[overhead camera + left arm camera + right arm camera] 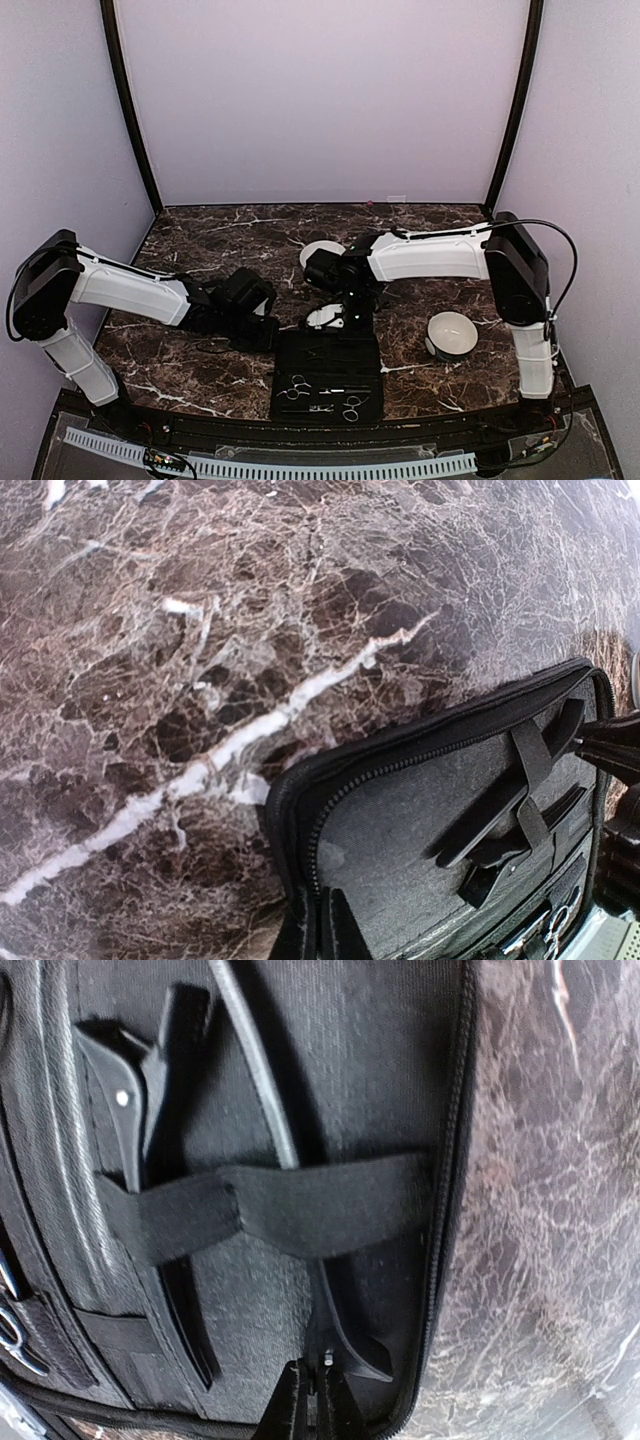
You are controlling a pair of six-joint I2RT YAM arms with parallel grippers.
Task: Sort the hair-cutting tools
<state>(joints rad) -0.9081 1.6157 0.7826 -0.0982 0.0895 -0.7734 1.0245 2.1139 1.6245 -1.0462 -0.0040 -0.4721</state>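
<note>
A flat black case (366, 352) lies open at the table's near edge. Silver scissors (296, 388) and a second pair (352, 406) lie in its near half. Slim black clips sit under elastic straps in its far half. My left gripper (264, 332) is at the case's far-left corner; in the left wrist view it (318, 932) is shut on the case's zippered rim (300, 830). My right gripper (345, 312) is over the case's far edge; in the right wrist view it (313, 1402) is opening at the end of a slim black clip (262, 1090) that runs under a strap (330, 1205).
Three white bowls stand on the marble: one at the back centre (320, 252), one just behind the case under my right wrist (322, 318), one at the right (452, 333). A second black clip (135, 1100) lies left of the one at my right gripper.
</note>
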